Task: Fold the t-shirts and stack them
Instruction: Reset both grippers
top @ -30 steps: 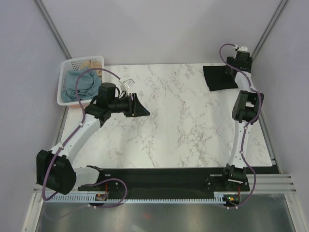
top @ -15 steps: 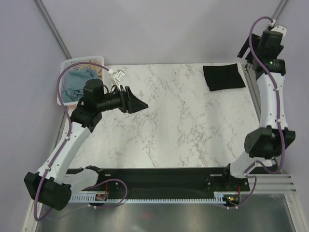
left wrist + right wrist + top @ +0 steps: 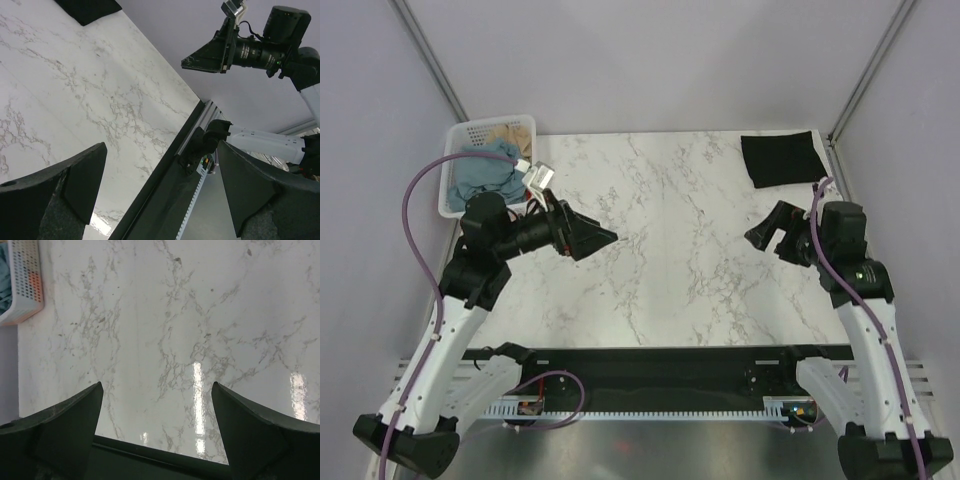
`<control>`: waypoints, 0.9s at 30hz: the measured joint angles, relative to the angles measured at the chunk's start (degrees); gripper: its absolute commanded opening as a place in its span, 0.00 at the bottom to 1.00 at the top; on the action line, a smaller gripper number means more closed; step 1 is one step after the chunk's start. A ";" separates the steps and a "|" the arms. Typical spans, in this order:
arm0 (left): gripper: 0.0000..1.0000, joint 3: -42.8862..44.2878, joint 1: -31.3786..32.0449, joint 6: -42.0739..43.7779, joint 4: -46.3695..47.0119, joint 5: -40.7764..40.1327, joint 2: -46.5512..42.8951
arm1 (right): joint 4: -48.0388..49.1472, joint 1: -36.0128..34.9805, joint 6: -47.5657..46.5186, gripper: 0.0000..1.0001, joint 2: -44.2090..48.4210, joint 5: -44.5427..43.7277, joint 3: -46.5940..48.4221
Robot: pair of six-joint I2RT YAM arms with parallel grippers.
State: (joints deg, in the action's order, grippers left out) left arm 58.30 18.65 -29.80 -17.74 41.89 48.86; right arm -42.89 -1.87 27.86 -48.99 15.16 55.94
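Two robot arms hover over a marble table [image 3: 680, 260] midway through a laundry job. One black t-shirt [image 3: 780, 158] lies folded into a neat rectangle at the far right corner. A dusty blue t-shirt [image 3: 480, 175] and a tan t-shirt [image 3: 510, 132] lie crumpled in the white basket [image 3: 448, 190] at the far left corner. The left hand [image 3: 592, 238] hangs above the table just right of the basket. Its fingers are spread wide with nothing between them, as its own wrist view confirms. The right hand [image 3: 767, 230] is likewise fully spread and empty, poised near the right edge and short of the black t-shirt.

The step in hand appears to be fetching the next shirt, and the left hand is the nearer one for it. The blue t-shirt sits on top, so it is the sensible pick. A pinch on a raised bunch of cloth should hold better than one on a flat patch. Lifting straight up until the fabric clears the rim should keep the light basket from dragging or tipping.

The bare middle of the table offers room to lay the shirt flat, with both hands drawing opposite edges apart before any fold. Folding it down to the black rectangle's outline should give a steady stack in that corner.
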 measured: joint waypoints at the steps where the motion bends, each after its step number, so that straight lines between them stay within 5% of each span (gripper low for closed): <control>1: 1.00 -0.96 0.00 -0.13 0.02 -0.28 -1.29 | 0.70 0.00 0.50 0.98 2.56 1.03 -1.44; 13: 1.00 -7.23 0.00 -0.81 -0.39 -0.90 -9.25 | 3.45 0.00 3.48 0.98 7.80 6.23 -5.75; 27: 1.00 -7.72 0.00 -0.87 -1.14 -0.87 -10.05 | 3.45 0.00 4.44 0.98 6.25 8.35 5.11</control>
State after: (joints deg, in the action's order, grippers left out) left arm 50.59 18.65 -30.68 -18.87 41.01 38.81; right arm -39.44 -1.87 32.29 -42.74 23.51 61.06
